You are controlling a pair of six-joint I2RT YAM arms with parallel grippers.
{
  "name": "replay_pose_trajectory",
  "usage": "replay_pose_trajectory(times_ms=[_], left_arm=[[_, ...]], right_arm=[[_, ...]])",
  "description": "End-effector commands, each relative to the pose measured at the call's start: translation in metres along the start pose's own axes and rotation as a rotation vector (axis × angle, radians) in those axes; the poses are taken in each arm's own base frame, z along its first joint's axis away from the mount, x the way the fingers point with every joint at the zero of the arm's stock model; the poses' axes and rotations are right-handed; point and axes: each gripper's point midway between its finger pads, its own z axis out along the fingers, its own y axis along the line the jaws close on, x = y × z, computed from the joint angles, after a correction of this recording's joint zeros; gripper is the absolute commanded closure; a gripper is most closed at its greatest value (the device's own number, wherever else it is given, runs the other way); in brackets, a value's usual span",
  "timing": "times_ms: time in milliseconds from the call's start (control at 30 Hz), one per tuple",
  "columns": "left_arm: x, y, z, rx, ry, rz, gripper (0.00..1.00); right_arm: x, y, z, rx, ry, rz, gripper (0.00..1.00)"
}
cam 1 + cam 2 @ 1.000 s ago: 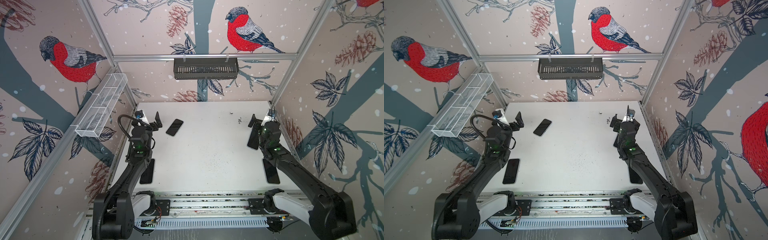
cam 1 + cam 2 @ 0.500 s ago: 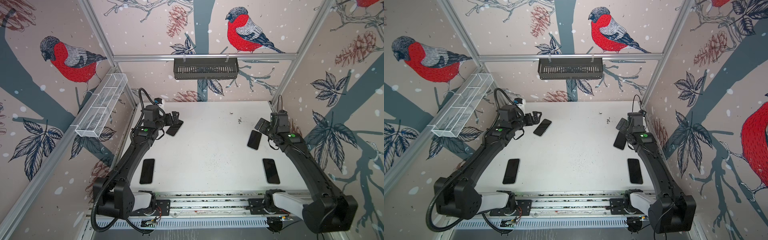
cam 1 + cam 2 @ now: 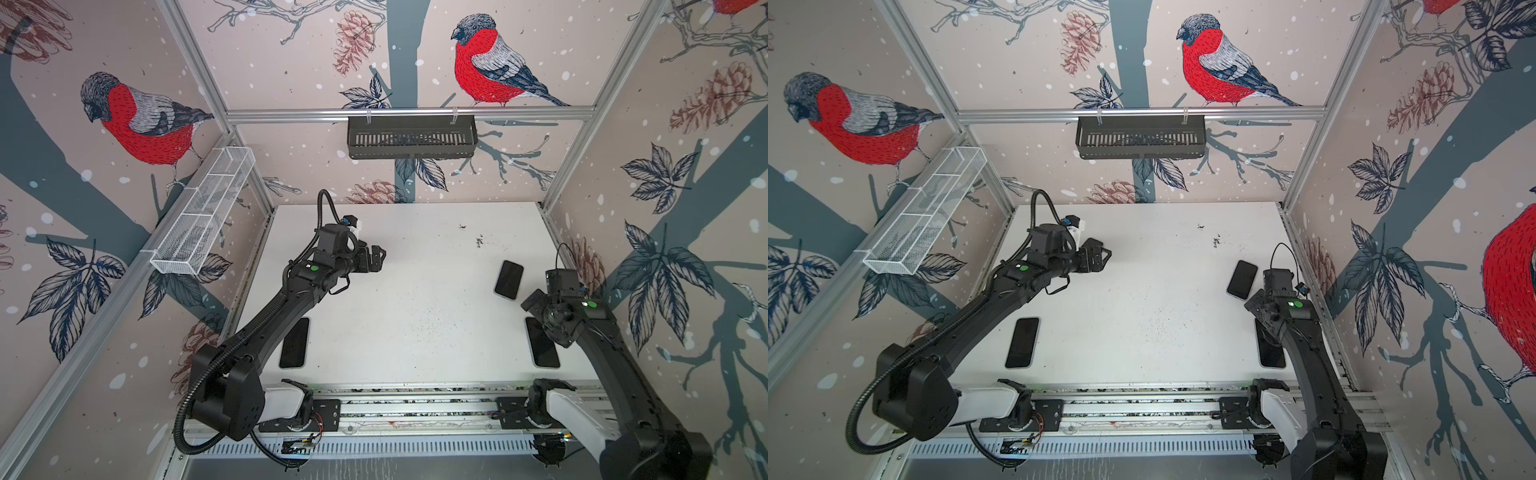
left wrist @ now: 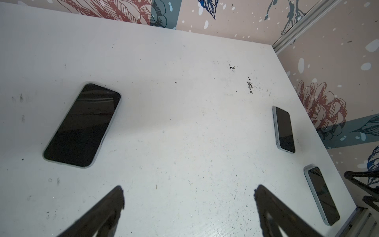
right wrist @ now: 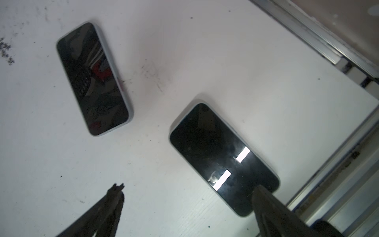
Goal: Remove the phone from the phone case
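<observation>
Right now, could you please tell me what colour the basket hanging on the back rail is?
The basket is black, clearest in a top view.

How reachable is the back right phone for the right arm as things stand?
Likely yes. The right end effector hangs open and empty close to the phone. The phone lies flat, screen up, with only bare table between them and nothing on top of it.

readable text: none | phone screens [image 4: 82,125]: dark, blank | left arm [image 3: 270,320]: small white mark [image 3: 308,266] beside green dot [image 3: 314,268], too small to read | walls [image 3: 291,62]: bird print only
</observation>
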Motion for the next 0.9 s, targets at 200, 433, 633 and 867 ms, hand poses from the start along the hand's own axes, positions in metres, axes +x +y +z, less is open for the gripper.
replay_pose_trajectory(times_ms=[200, 433, 633, 867], left_arm=[[0.011, -0.010, 0.007, 0.038, 0.015, -0.019, 0.01], [0.016, -0.007, 0.003, 0.019, 0.012, -0.016, 0.01], [0.023, -0.003, 0.002, 0.010, 0.016, -0.017, 0.01], [0.025, 0.000, 0.002, -0.002, 0.018, -0.015, 0.01]], right_arm=[[0.011, -0.031, 0.035, -0.022, 0.061, 0.174, 0.00], [0.003, -0.031, 0.049, -0.092, 0.083, 0.206, 0.00], [0.008, -0.029, 0.061, -0.112, 0.134, 0.239, 0.00], [0.003, -0.038, 0.064, -0.064, 0.096, 0.268, 0.00]])
